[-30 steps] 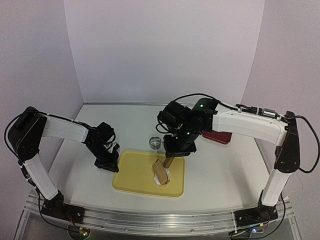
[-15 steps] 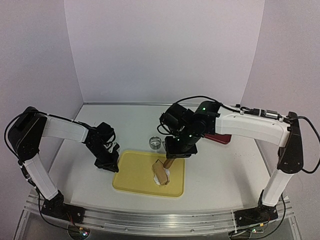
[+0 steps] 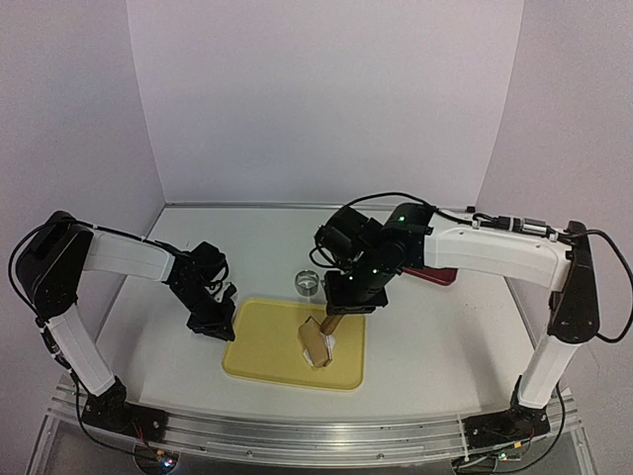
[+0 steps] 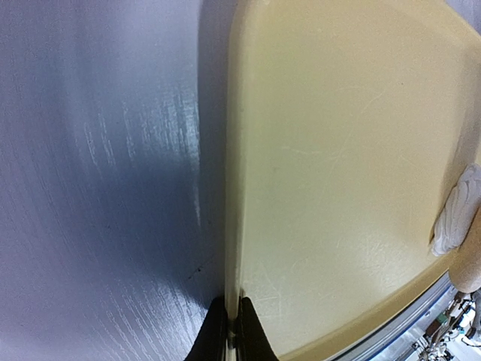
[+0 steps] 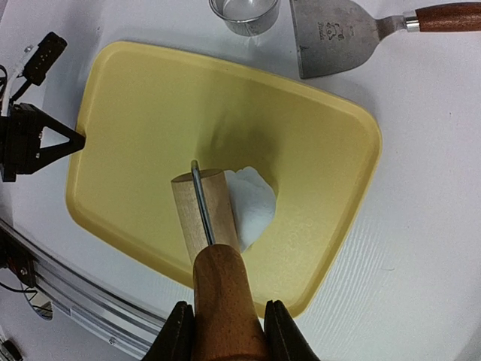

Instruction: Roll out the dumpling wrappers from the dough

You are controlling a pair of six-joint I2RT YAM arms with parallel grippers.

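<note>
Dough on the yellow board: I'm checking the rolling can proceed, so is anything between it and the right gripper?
Only the rolling pin the right gripper holds, its roller over the dough on the board. Nothing else visible.

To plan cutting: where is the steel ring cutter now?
Top view: the ring cutter stands on the table just behind the yellow board, left of the spatula.

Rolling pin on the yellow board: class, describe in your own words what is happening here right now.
The right gripper is closed on the handle of a wooden rolling pin, whose roller lies on a small white lump of dough toward the board's right side. The left gripper pinches the left rim of the yellow board, apparently steadying it. The dough is only partly flattened, and no round wrapper has been cut. A steel ring cutter and a metal spatula sit on the table beyond the board.
</note>
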